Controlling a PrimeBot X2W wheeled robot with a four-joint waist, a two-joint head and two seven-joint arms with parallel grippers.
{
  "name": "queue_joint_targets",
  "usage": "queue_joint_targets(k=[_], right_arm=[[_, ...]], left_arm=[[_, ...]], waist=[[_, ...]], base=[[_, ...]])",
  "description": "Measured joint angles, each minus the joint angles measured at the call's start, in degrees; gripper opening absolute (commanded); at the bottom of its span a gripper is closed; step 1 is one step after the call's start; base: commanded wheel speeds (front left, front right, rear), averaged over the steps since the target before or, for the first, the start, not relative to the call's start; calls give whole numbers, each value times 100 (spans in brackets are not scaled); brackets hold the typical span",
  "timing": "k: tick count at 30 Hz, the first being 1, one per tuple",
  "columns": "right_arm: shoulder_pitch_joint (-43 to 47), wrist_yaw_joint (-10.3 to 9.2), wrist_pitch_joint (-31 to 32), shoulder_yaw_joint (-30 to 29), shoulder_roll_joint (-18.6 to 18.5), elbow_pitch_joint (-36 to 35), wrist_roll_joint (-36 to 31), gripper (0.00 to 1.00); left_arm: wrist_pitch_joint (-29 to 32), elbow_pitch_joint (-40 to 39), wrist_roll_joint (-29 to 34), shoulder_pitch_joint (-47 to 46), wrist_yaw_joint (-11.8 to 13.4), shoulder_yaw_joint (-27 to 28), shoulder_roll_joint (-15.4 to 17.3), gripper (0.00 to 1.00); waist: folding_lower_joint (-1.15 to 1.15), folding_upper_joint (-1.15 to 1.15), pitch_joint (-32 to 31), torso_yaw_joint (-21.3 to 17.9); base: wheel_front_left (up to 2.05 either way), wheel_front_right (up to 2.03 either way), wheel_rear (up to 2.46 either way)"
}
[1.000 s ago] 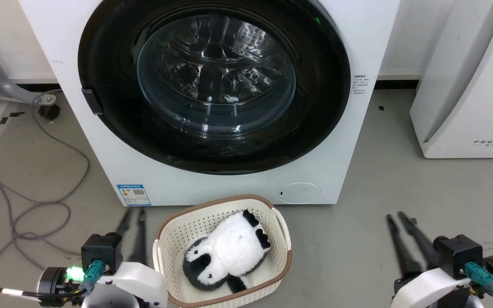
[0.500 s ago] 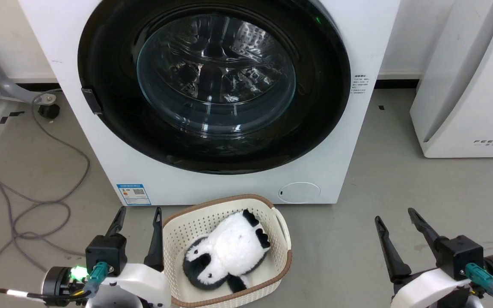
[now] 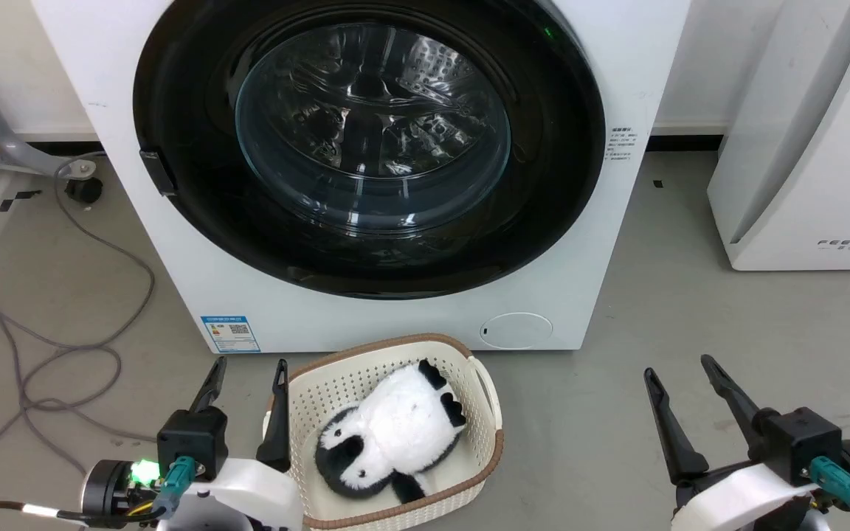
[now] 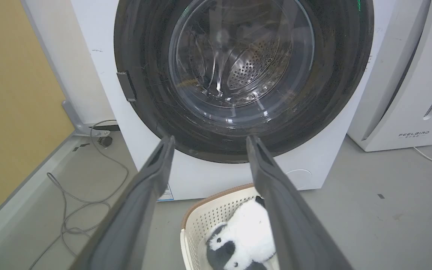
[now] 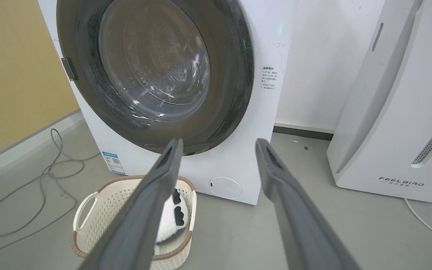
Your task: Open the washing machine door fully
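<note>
We read FEELBIRD on the unit (image 3: 794, 162) beyond our right gripper (image 3: 677, 366); the sticker (image 3: 230, 334) before our left gripper (image 3: 251, 363) is illegible, the door (image 3: 366, 147) cropped on top. Both gape empty.

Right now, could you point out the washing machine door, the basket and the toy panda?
washing machine door (image 3: 370, 125), head view, glass centre.
basket (image 3: 329, 394), head view, perforated left wall.
toy panda (image 3: 403, 417), head view, white body.

The washing machine door (image 3: 558, 184) is cut off at the top by the head view's edge. The print on the blue sticker (image 3: 231, 333) is too small to be read.
</note>
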Motion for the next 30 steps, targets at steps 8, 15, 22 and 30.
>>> queue_joint_targets(k=[8, 15, 22, 30], right_arm=[[-14, 0, -55, -1, -65, 42, 454, 100], [-264, 0, 49, -69, -188, 71, 1121, 100], [-615, -1, 357, -176, -410, 155, 1772, 100], [-1225, -2, 778, -449, -564, 464, 2455, 100]], left_arm=[[-93, 30, 0, 0, 1, -86, 1, 100], [-166, 47, 0, -3, 11, -134, 4, 100], [-253, 49, 0, -60, 15, -210, 9, 100], [-350, 65, 0, -177, 18, -288, 19, 100]], waist=[[0, 0, 42, 4], [0, 0, 139, 7], [0, 0, 315, 23], [0, 0, 549, 74]], base=[[0, 0, 0], [0, 0, 0], [0, 0, 0], [0, 0, 0]])
